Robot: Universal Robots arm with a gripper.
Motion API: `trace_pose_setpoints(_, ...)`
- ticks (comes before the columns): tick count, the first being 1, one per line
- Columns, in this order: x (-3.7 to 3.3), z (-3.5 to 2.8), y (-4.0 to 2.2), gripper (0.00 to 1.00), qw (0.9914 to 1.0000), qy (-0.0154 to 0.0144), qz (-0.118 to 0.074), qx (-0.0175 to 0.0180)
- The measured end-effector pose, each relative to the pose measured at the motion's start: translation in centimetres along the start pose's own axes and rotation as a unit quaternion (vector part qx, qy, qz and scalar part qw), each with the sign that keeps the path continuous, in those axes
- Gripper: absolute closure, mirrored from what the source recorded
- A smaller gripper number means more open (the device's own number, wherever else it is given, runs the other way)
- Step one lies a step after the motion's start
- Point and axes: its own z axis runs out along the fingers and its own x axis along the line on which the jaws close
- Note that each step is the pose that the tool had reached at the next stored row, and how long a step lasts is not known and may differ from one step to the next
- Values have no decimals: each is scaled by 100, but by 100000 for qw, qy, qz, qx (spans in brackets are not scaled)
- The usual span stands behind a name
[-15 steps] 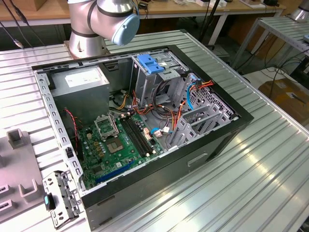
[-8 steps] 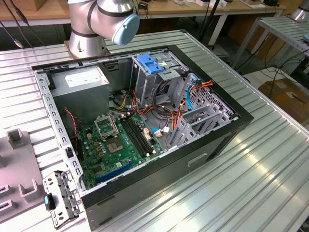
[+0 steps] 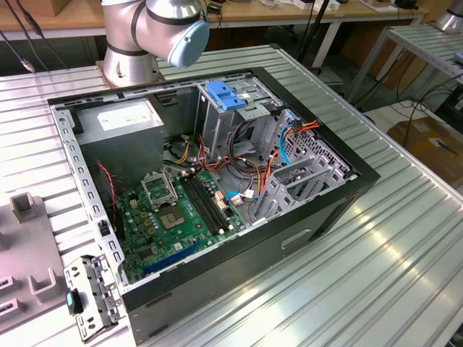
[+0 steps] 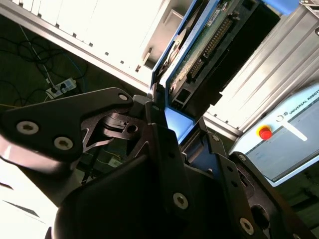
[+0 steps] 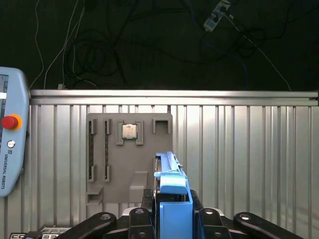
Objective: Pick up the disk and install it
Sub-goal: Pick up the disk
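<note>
Exterior view: open computer case point(image 3: 239, 278) lying on its side mid-worktop point(image 3: 405, 275), green motherboard point(image 3: 181, 213) facing up, blue latch point(image 3: 226, 96) atop the metal cage point(image 3: 231, 130). Arm's base point(image 3: 130, 50) just beside the case's power-supply corner. Grey fixture plate point(image 3: 29, 282) at the exterior view's left.

First wrist view: pincer point(image 5: 172, 219) clenched on the disk point(image 5: 169, 174), gripping its blue carrier at one short end. Held edge-on, long axis running straight out from the pincer, free end seen against the fixture plate point(image 5: 129, 164), near a processor chip point(image 5: 129, 131) seated there. Ribbed worktop point(image 5: 249, 159) behind, teach pendant point(image 5: 10, 134) off to one side.

Second wrist view: black fingers point(image 4: 159, 129) pressed on either side of the carrier. Disk point(image 4: 199, 50) stretching away from them, green circuit-board face and connector row showing. Teach pendant point(image 4: 289, 134) with a red button beyond.
</note>
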Motion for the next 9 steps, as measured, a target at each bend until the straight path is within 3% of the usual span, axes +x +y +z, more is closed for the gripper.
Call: trace_pose_setpoints(9,0,-1,-61,63,100000,-2,-2,2)
